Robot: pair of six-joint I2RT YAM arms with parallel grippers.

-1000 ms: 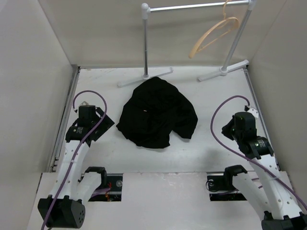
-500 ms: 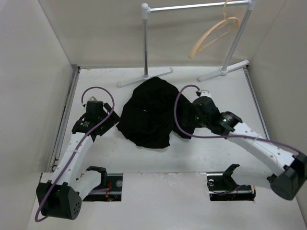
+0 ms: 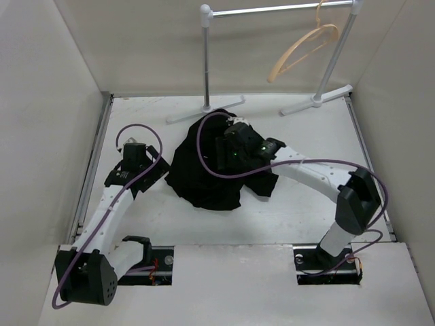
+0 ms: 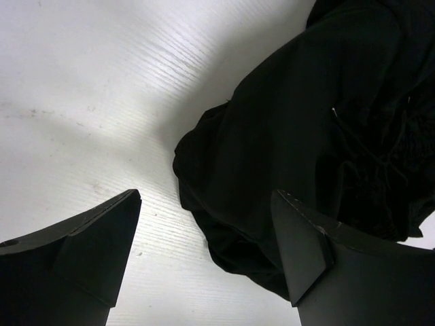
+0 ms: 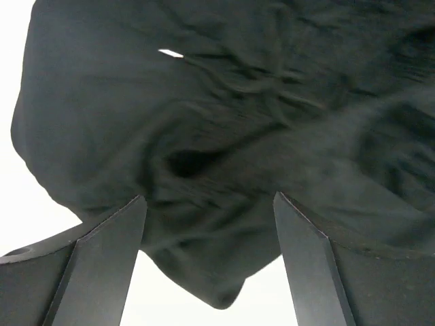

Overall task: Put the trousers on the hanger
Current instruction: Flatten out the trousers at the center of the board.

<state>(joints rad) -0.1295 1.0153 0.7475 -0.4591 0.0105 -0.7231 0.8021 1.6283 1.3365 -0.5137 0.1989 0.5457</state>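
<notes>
1. Right gripper (image 5: pixel 207 198): jaws wide, nothing held; the crumpled trousers (image 5: pixel 204 102) lie directly beneath its fingers.
2. Left gripper (image 4: pixel 205 193): jaws wide, empty; trousers just ahead, toward its right.
3. Hanger (image 3: pixel 302 47): hooked on the rail (image 3: pixel 279 9), well beyond both grippers.

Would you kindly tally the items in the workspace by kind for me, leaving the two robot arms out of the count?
black trousers: 1
wooden hanger: 1
metal rail: 1
Total: 3
</notes>
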